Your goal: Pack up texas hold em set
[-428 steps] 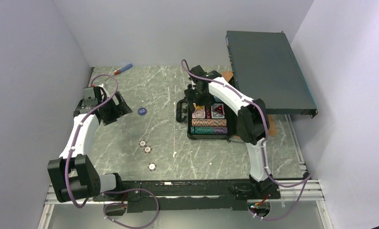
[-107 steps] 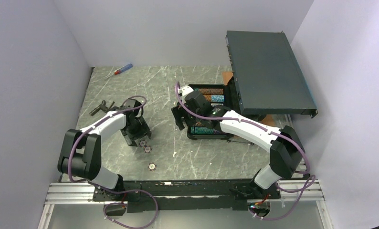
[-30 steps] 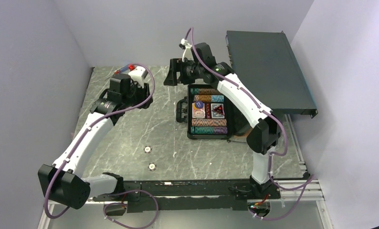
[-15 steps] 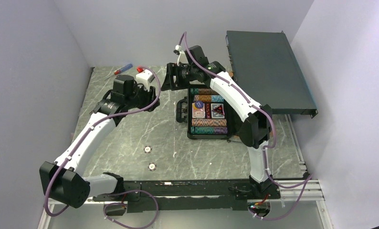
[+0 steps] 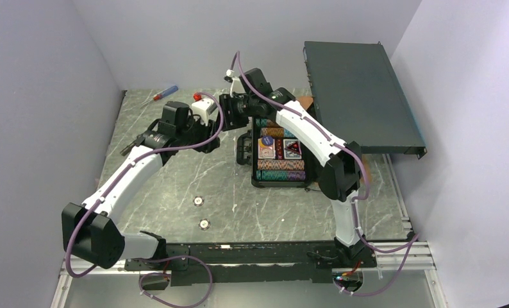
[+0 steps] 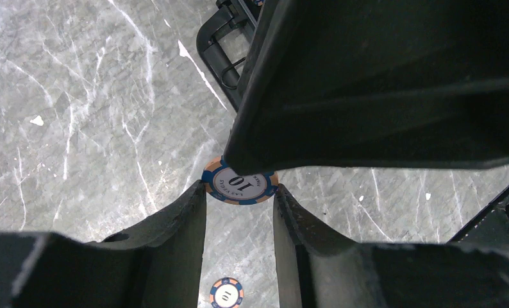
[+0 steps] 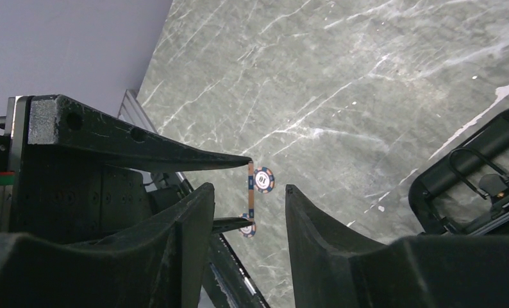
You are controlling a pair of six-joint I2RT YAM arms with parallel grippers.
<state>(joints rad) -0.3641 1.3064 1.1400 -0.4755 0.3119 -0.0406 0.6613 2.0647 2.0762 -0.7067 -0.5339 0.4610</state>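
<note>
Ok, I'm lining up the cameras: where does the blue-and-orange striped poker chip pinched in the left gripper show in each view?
Left wrist: the blue-and-orange striped poker chip sits centre frame, face-on, at the left gripper tips.
Right wrist: centre, edge-on, a thin upright strip.
Top external: too small to see, at the left gripper's tips.
Shared landmark: the grey case's black handle, in all three.

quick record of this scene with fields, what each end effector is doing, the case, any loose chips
left end effector: shut on a poker chip, gripping its rim, off the table
right end effector: open, straddling that chip, not seen touching it
case: open, chip rows and card decks inside
loose chips: two, flat on the table
</note>
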